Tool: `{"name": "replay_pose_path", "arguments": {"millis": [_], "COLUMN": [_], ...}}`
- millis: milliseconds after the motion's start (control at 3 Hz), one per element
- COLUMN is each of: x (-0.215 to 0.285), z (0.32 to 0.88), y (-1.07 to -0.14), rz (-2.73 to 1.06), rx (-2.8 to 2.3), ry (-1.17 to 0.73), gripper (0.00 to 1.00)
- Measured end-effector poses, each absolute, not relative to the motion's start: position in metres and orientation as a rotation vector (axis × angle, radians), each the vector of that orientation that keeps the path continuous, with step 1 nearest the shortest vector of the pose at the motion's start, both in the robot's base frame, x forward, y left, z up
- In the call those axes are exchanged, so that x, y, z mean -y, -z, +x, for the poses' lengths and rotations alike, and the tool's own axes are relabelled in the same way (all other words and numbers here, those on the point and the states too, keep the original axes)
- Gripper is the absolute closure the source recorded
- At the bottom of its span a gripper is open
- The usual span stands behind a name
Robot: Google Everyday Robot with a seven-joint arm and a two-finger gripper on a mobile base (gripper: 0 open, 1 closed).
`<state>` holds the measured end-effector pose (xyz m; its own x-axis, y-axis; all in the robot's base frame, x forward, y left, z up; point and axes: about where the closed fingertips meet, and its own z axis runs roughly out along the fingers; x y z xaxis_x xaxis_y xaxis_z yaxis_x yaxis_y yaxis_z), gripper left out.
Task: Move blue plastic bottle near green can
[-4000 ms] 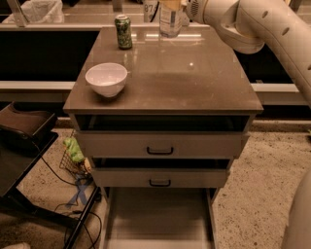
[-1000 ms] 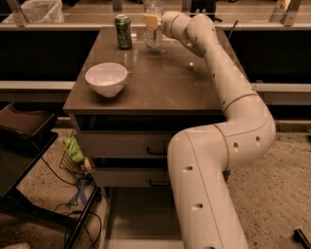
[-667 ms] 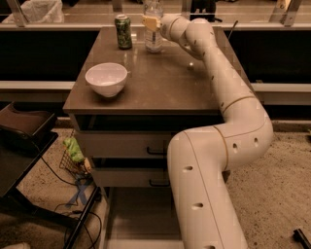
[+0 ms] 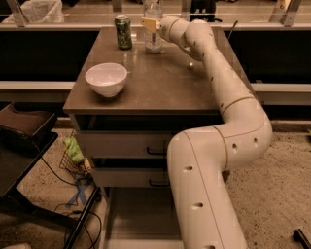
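Observation:
The blue plastic bottle (image 4: 153,29), clear with a pale label, stands upright at the far edge of the brown table (image 4: 155,82). The green can (image 4: 123,31) stands a short way to its left, apart from it. My gripper (image 4: 151,23) reaches in from the right at the end of the long white arm, and its pale fingers are around the bottle's upper body. The bottle's base appears to rest on the table.
A white bowl (image 4: 107,79) sits on the left front part of the table. Three drawers (image 4: 150,151) are below the tabletop. A clear bin (image 4: 41,10) stands at the back left behind a rail. A dark cart (image 4: 24,131) is on the floor at left.
Since four seconds ago the bottle and gripper have moved left along the far edge, toward the can. Over the last second they have barely moved.

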<state>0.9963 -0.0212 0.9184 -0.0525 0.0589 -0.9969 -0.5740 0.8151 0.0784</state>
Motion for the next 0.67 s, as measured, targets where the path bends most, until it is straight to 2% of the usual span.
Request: {"name": "replay_pose_path", "arguments": {"millis": [333,667], "x": [0.0211,0.0208], "z": [0.9962,0.996], "y": [-0.92,-0.9208], "rz": [-0.425,-0.425], "rx": [-1.549,-1.549], "ry": [-0.54,-0.54], "gripper": [0.53,0.22]}}
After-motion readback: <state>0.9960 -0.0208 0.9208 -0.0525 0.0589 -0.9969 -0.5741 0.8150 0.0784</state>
